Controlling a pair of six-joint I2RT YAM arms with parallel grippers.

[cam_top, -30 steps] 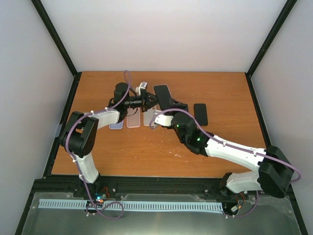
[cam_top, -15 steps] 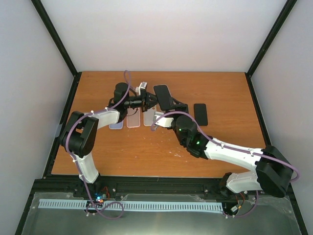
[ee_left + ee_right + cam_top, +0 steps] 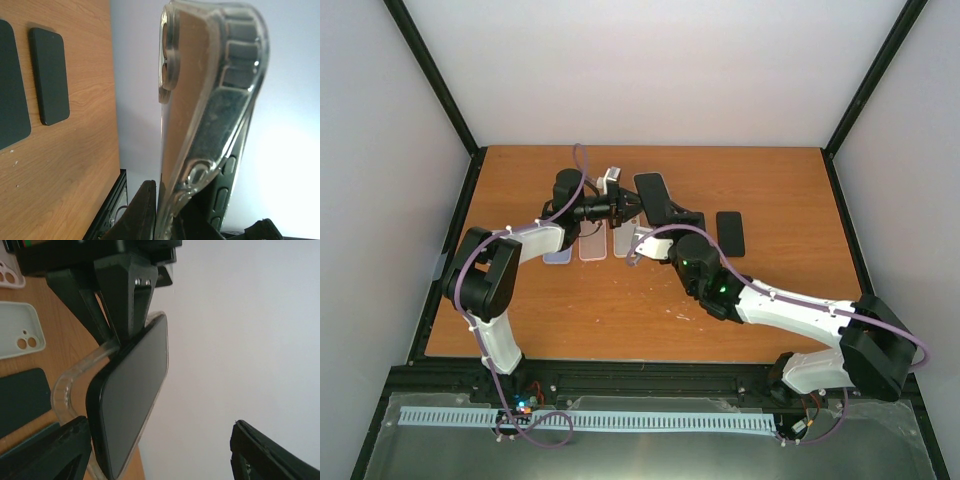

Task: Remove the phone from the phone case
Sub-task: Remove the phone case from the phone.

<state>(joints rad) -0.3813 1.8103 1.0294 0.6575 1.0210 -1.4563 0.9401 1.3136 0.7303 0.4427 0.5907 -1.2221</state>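
1. Above mid-table, nearest us, the right gripper hangs with its jaws well apart and nothing clamped. The near end of the phone sits between the fingers, close to one of them.
2. The phone is up off the table. Its near corner is already free of the clear phone case, whose rim curls away there. We judge the far end is seated in the case.
3. Just beyond, the left gripper is clamped tight on the case's far part and carries the whole assembly.
4. For the step in hand, we would close the right jaws on the phone's bare edges only, with no clear rim caught between pad and glass. We would then draw the phone along its own length, away from the left clamp, and avoid twisting it. The risk is the soft case flexing and dragging the phone with it.
5. Containers:
   - The spare cases lie flat in a row near the left arm. The white one shows a bare inside and looks empty.
   - A loose dark phone lies to the right in no case.
   - The held case is the only one with anything in it, and its phone is partly out.
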